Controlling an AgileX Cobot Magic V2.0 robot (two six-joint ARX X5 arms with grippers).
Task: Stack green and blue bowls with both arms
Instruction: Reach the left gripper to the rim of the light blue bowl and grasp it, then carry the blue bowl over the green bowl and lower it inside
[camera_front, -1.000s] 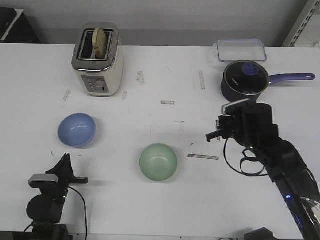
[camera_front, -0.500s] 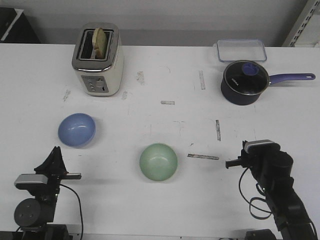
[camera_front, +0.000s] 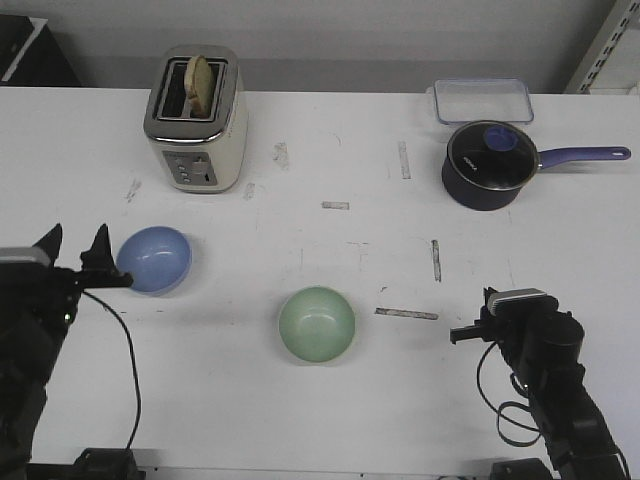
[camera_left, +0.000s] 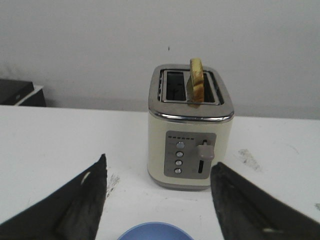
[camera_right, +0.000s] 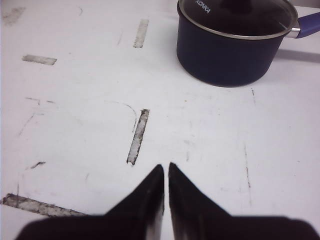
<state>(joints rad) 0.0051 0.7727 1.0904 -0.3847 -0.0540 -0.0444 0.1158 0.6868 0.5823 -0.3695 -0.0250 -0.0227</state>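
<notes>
The blue bowl (camera_front: 154, 260) sits on the white table (camera_front: 300, 150) on the left side, in front of the toaster (camera_front: 195, 120). The green bowl (camera_front: 317, 323) sits by itself near the middle of the table, closer to the front edge. The two bowls are well apart, and each one is the right way up with nothing in it. The left gripper (camera_front: 73, 250) is high above the table, on the left. Its two fingers are spread wide and hold nothing. The fingertips are well above the blue bowl's rim. In the left wrist view, the two dark fingers (camera_left: 80, 205) stand far apart, and the rim of the blue bowl (camera_left: 155, 231) peeks in low between them. Behind it stands the cream toaster (camera_left: 191, 135) with a slice of bread (camera_left: 197, 80) sticking up from one slot. The right gripper (camera_front: 462, 333) is low over the table at the front right, well away from the green bowl. In the right wrist view its fingers (camera_right: 150, 192) are pressed almost together with only a thin gap, and nothing is between them. Farther back on the right is a dark saucepan (camera_front: 488, 164) with a glass lid and a purple handle. A clear plastic box (camera_front: 483, 100) sits right behind it.
</notes>
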